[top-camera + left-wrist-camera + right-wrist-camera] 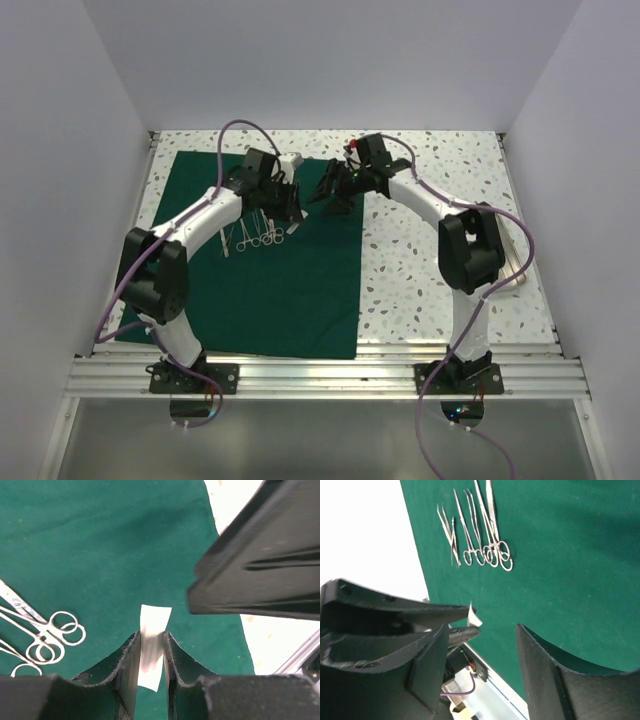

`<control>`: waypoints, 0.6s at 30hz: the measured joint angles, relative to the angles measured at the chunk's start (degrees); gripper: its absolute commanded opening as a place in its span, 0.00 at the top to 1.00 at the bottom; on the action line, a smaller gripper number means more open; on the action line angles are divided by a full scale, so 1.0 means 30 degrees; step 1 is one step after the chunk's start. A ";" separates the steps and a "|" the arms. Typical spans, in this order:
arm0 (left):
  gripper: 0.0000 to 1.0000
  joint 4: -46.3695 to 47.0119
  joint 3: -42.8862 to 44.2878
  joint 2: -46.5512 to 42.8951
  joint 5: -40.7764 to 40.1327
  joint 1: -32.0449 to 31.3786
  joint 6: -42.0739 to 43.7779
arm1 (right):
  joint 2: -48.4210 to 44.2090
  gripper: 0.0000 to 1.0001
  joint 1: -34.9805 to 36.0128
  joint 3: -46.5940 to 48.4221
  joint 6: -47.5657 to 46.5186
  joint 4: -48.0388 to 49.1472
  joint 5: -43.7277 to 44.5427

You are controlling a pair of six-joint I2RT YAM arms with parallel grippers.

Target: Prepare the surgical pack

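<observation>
The surgical pack [290, 290] is a dark green cloth spread flat on the left half of the table. Several steel scissor-handled instruments [255, 238] lie in a row on it, with their ring handles [50, 637] at the left of the left wrist view. My left gripper [151, 636] hovers over the cloth's far part, shut on a narrow white strip [152, 650] that sticks out past its fingertips. My right gripper [482, 635] is just to the right of it, open, with nothing held between its fingers. In the right wrist view the strip [474, 616] shows at the left gripper's fingertips.
The two grippers [293, 210] [335, 190] are close together above the cloth's far right part. The right gripper's black finger [260, 565] fills the upper right of the left wrist view. A shiny steel tray [515, 268] lies behind the right arm. Speckled tabletop [420, 280] lies right of the cloth.
</observation>
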 measured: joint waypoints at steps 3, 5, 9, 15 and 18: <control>0.72 0.0138 -0.0036 -0.0080 0.0182 -0.0022 -0.0175 | 0.0313 0.44 0.0138 0.0000 0.0189 0.0066 -0.0007; 0.71 0.0299 -0.0044 -0.0175 0.0284 -0.0022 -0.0299 | 0.0459 0.47 0.0219 0.0000 0.0299 0.0087 -0.0015; 0.71 0.0488 -0.0044 -0.0306 0.0430 -0.0022 -0.0401 | 0.0692 0.50 0.0510 0.0000 0.0495 0.0226 -0.0313; 0.71 0.0430 -0.0044 -0.0321 0.0554 -0.0036 -0.0430 | 0.0729 0.53 0.0976 -0.0007 0.0597 0.0481 -0.0328; 0.71 0.0437 -0.0044 -0.0321 0.0576 -0.0044 -0.0430 | 0.0729 0.58 0.0991 -0.0007 0.0612 0.0568 -0.0357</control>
